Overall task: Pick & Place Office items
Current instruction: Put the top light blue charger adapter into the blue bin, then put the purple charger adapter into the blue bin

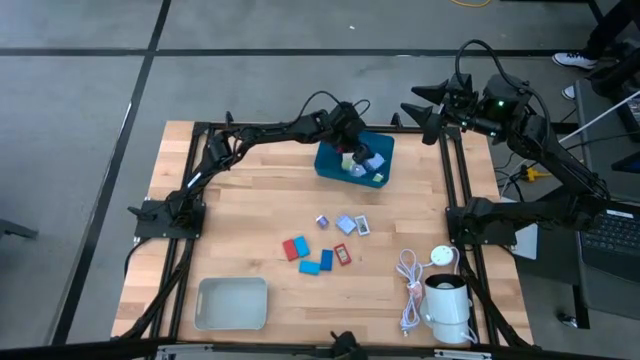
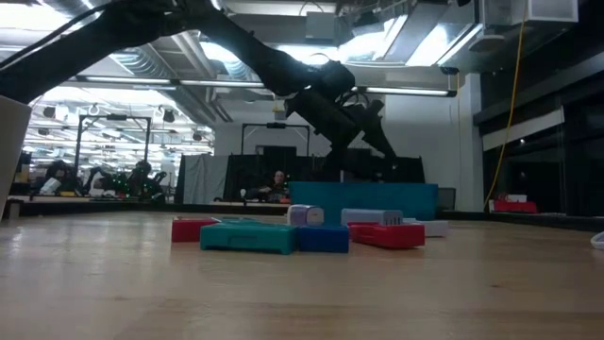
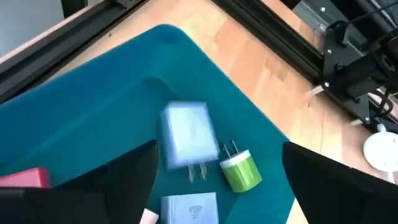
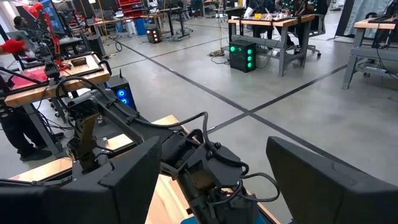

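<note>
wooden table (image 1: 250, 230), teal bin (image 1: 332, 163), grey concrete floor (image 1: 80, 130), ceiling lights (image 2: 226, 52)

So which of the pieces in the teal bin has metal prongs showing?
The green plug, lying beside the blurred pale blue piece below the open left gripper; its two prongs point away from its round body.

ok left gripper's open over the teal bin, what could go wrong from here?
1. The pale blue charger looks mid-drop between the left gripper fingers; it may land on the green plug and tip.
2. The teal bin sits close under the fingers, so retracting could nudge it.
</note>
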`<state>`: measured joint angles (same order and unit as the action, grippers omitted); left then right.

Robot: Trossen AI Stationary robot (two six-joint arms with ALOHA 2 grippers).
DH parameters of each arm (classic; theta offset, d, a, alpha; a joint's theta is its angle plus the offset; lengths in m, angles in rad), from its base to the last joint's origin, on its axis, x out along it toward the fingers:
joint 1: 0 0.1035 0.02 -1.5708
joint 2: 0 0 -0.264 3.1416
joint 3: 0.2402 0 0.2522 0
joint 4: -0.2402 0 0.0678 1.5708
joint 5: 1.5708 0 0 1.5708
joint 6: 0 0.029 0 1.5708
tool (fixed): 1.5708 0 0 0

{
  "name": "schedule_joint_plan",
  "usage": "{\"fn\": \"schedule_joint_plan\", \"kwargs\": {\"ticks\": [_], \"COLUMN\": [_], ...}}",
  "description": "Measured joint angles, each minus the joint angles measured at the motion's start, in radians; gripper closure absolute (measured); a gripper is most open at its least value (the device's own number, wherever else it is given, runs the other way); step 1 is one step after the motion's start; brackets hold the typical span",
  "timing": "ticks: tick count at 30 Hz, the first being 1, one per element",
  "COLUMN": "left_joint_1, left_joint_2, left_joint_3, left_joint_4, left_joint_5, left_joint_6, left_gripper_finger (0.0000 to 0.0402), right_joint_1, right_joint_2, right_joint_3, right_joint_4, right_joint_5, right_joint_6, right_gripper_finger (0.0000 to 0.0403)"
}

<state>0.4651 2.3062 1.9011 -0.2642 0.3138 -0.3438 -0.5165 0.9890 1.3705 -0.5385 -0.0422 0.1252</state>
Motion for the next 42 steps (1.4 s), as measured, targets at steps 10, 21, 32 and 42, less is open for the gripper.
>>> {"fn": "schedule_joint_plan", "kwargs": {"ticks": [10,21,32,42], "left_joint_1": [-0.076,-0.290,-0.391,-0.385], "left_joint_2": [-0.093,-0.166,-0.166,-0.166], "left_joint_3": [0.000,-0.038,-0.165,-0.260], "left_joint_4": [-0.156,-0.739,-0.691,-0.617], "left_joint_5": [0.173,-0.111,-0.195,-0.243], "left_joint_6": [0.286,0.907,0.994,0.988], "left_gripper_finger": [0.0095,0.0108,0.0107,0.0111], "right_joint_1": [0.000,0.000,0.001,0.001], "right_joint_2": [0.000,0.019,0.032,0.032], "right_joint_3": [0.000,0.000,0.000,0.000], "right_joint_4": [0.000,0.002,0.004,0.004], "right_joint_5": [-0.004,-0.030,-0.063,-0.063], "right_joint_6": [0.001,-0.001,0.025,0.031], "right_gripper_finger": [0.0105,0.0105,0.0105,0.0105]}}
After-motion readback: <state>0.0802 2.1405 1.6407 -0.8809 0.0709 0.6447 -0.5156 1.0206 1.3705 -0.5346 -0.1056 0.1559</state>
